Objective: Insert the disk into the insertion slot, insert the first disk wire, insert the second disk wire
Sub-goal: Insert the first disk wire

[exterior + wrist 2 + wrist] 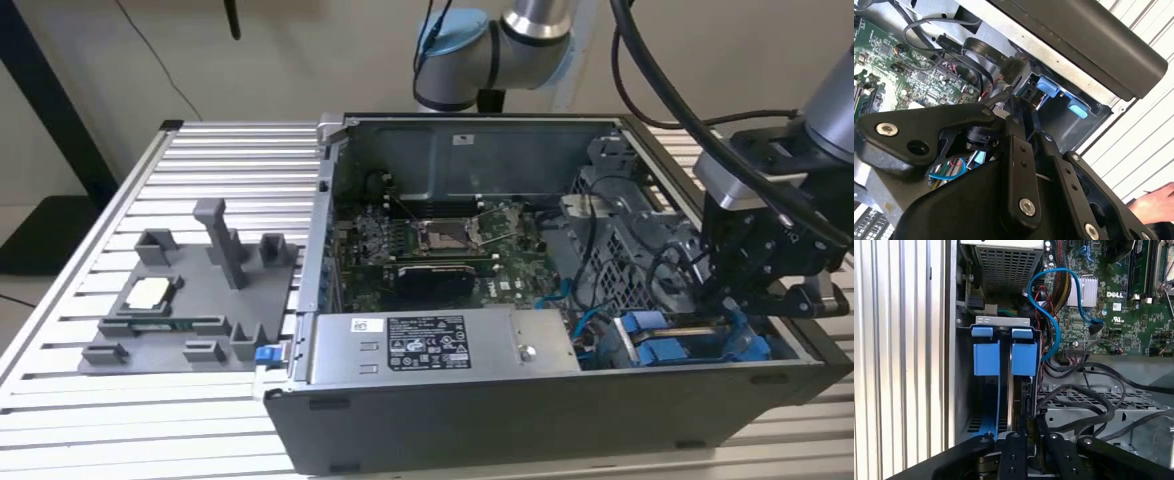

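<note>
The disk stands edge-on in the insertion slot of the grey drive cage, its blue caddy front beside a second blue caddy. My gripper reaches into the cage from the near end of the disk, fingers drawn close together on a black cable's connector. The exterior view shows the gripper low in the case's front right corner, above the blue caddies. In the second wrist view the gripper ends at the cage's blue tabs. A blue wire loops from the motherboard to behind the cage.
Black cables lie across the perforated metal beside the cage. The grey power-supply box sits at the case front and the motherboard behind it. A grey fixture stands on the slatted table at the exterior view's left. A hand rests nearby.
</note>
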Available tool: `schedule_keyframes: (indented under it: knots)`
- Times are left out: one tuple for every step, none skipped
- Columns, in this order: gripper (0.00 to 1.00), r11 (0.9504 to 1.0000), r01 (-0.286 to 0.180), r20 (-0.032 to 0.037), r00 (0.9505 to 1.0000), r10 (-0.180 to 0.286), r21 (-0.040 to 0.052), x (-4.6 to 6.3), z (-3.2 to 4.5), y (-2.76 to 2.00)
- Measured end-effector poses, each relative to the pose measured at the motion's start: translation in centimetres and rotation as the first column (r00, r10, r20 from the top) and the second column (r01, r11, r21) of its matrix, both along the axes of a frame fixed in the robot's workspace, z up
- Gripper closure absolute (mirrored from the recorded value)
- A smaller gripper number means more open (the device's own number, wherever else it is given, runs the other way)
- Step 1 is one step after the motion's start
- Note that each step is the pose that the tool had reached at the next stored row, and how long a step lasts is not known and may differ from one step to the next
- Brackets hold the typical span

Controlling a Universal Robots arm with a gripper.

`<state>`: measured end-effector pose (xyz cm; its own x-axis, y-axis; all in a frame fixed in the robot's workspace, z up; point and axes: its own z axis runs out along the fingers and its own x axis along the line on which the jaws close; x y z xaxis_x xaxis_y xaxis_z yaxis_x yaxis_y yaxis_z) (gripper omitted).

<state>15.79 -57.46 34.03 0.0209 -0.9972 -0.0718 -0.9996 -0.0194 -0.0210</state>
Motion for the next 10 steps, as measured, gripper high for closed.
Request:
schedule_keyframes:
  knots:
    - [0.81,1.0000,0.000,0.0000,1.0000,0.000,-0.0001,0.01,-0.05,0.02]
    - [0.81,1.0000,0.000,0.0000,1.0000,0.000,0.0000,0.03,-0.11,0.04]
    - [0.81,1.0000,0.000,0.0000,1.0000,0.000,0.0000,0.04,-0.16,0.07]
    - [0.81,1.0000,0.000,0.0001,1.0000,0.000,0.0007,0.05,-0.23,0.10]
    - [0.81,1.0000,0.000,-0.0001,1.0000,0.000,0.0011,0.08,-0.28,0.11]
    - [0.81,1.0000,0.002,-0.0001,1.0000,-0.002,0.0006,0.11,-0.28,0.11]
    - [0.81,1.0000,0.003,-0.0001,1.0000,-0.003,0.0004,0.13,-0.30,0.12]
    - [0.81,1.0000,0.006,-0.0001,1.0000,-0.006,0.0005,0.15,-0.39,0.12]
    - [0.81,1.0000,0.008,-0.0001,1.0000,-0.008,0.0004,0.18,-0.53,0.12]
    - [0.81,1.0000,0.009,0.0000,1.0000,-0.009,-0.0007,0.20,-0.66,0.12]
